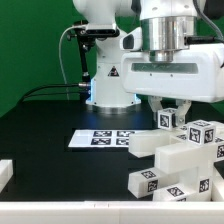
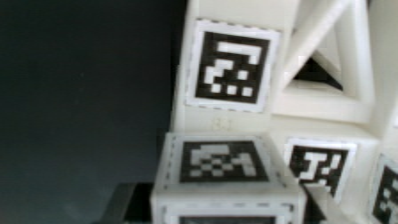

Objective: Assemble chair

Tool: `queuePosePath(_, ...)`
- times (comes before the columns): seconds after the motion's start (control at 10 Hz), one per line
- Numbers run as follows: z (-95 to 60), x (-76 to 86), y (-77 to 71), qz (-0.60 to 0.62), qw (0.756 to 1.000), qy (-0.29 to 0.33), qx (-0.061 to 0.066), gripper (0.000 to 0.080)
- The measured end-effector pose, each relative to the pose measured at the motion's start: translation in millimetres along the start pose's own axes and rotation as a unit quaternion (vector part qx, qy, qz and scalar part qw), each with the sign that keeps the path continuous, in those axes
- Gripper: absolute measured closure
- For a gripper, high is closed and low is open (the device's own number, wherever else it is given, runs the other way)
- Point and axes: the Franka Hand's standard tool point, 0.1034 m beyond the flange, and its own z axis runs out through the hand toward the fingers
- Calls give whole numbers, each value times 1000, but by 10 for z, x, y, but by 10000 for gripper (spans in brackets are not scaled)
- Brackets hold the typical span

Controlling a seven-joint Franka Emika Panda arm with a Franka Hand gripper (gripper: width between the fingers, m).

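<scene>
The chair parts (image 1: 180,155) lie heaped at the exterior view's right: chunky white slabs, bars and cubes with black-and-white tags. My gripper (image 1: 171,113) hangs straight down over the heap, its fingers either side of a small tagged white block (image 1: 168,120) at the top. In the wrist view that block (image 2: 222,165) fills the space between my gripper's (image 2: 224,208) jaws, touching a dark finger (image 2: 135,203); the other finger is hidden. Behind it stands a tagged white slab (image 2: 235,68) with a triangular opening.
The marker board (image 1: 90,139) lies flat on the black table left of the heap. The arm's white base (image 1: 110,80) stands behind it with cables. A white piece (image 1: 5,172) sits at the left edge, and a white rail (image 1: 70,214) runs along the front.
</scene>
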Motion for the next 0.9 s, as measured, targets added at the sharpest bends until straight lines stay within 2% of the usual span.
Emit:
queuePosePath(0.2, 2, -15, -11, 9, 1000, -2, 3, 535)
queuePosePath(0.3, 4, -16, -11, 10, 1000, -3, 3, 449)
queuePosePath(0.4, 5, -17, -11, 10, 1000, -3, 3, 263)
queuePosePath(0.5, 6, -18, -10, 0, 1000, -3, 3, 263)
queuePosePath(0.6, 7, -25, -13, -25, 1000, -3, 3, 171)
queuePosePath(0.7, 9, -71, -25, -101, 995, -3, -1, 171)
queuePosePath(0.8, -5, -60, -24, -167, 986, -5, 0, 153)
queuePosePath(0.9, -23, -27, -10, -249, 969, -9, -1, 153)
